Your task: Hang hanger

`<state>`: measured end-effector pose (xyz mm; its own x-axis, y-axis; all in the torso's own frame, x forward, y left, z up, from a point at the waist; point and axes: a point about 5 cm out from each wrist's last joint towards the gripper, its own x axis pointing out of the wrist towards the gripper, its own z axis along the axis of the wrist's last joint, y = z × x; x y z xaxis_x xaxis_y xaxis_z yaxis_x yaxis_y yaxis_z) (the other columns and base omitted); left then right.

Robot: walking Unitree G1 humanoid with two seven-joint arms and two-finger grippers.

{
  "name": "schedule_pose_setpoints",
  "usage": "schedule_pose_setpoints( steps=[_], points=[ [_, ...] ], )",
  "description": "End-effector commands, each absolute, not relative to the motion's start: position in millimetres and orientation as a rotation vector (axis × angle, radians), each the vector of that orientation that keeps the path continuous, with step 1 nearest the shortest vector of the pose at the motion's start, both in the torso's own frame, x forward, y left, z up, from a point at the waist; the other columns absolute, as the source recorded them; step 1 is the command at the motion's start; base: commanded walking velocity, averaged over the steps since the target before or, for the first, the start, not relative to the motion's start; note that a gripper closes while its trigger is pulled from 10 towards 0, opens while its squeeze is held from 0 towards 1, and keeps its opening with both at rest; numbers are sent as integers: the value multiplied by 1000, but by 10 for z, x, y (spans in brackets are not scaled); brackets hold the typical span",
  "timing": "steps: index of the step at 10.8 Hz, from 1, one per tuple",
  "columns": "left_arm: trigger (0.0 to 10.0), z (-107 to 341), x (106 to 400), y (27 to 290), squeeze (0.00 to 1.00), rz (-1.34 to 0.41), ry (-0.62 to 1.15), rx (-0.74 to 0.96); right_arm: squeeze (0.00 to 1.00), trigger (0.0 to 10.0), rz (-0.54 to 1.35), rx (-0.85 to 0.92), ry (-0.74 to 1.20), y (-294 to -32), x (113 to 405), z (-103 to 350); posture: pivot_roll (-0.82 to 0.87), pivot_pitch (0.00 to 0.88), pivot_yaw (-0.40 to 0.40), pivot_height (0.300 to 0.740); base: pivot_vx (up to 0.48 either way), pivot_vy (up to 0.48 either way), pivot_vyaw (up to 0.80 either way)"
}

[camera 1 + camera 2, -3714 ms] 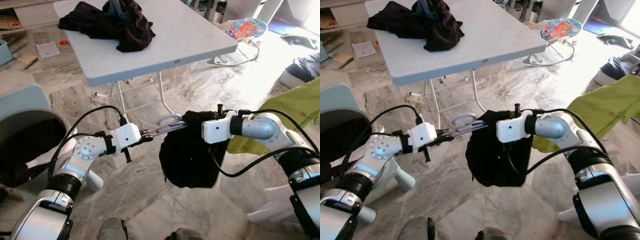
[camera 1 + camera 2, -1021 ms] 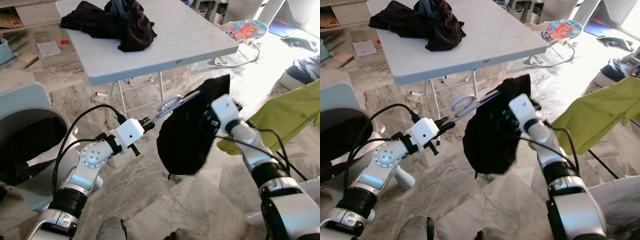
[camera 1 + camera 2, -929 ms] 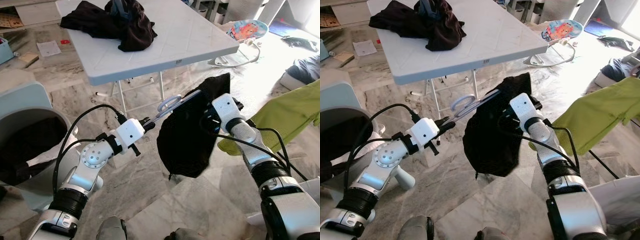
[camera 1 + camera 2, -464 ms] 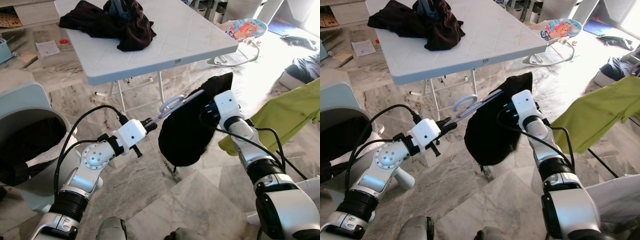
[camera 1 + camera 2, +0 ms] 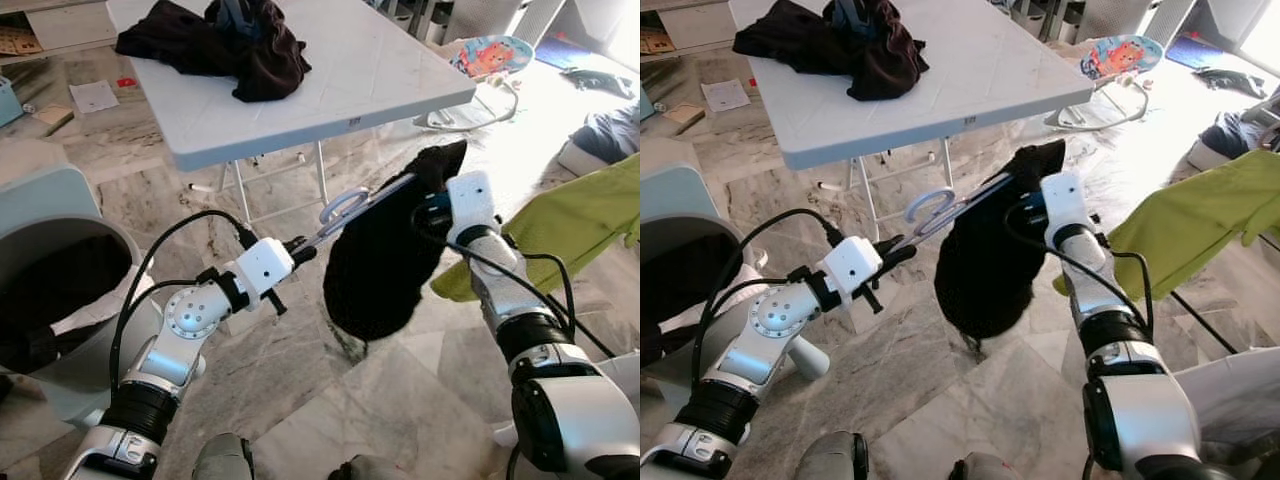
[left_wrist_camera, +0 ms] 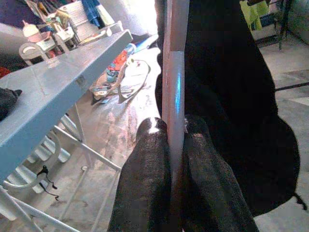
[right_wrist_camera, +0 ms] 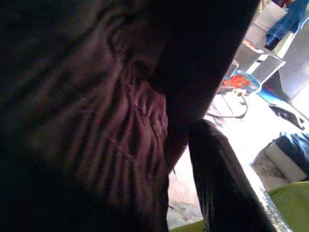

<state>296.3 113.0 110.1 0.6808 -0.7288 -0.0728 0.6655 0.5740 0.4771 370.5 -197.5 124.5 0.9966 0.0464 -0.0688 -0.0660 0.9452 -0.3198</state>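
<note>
Left gripper [image 5: 296, 252]: nearer than the table, fingers [image 6: 145, 183] pressed onto the hanger's bar, one on each side.
Hanger [image 5: 345, 208]: pale, held tilted between the two arms in front of the table's near edge, hook end by the left gripper.
Black garment [image 5: 380, 260]: draped on the hanger, sagging below it, over the marble floor [image 5: 300, 390].
Right gripper [image 5: 1025, 212]: at the hanger's raised end, buried in the cloth; cannot tell whether its fingers are spread or pinching.
Table [image 5: 380, 60]: white, folding, beyond the hanger.
Dark clothes [image 5: 225, 45]: heaped on the table's far left part.
Green cloth [image 5: 570, 225]: right of the table, past the right arm.
</note>
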Motion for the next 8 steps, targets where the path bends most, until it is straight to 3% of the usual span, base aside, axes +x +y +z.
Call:
schedule_pose_setpoints(
  steps=[1,8],
  points=[
    [0,1172,2952,1082,0,-838,-172,500,0,0,32,-296,42,-2005,3734,1310,-49,46,-114,740,0,0,0],
    [0,1143,2960,1101,0,-834,-159,507,0,0,-30,-258,-85,-2073,3807,1604,-48,35,-119,740,0,0,0]
  ],
)
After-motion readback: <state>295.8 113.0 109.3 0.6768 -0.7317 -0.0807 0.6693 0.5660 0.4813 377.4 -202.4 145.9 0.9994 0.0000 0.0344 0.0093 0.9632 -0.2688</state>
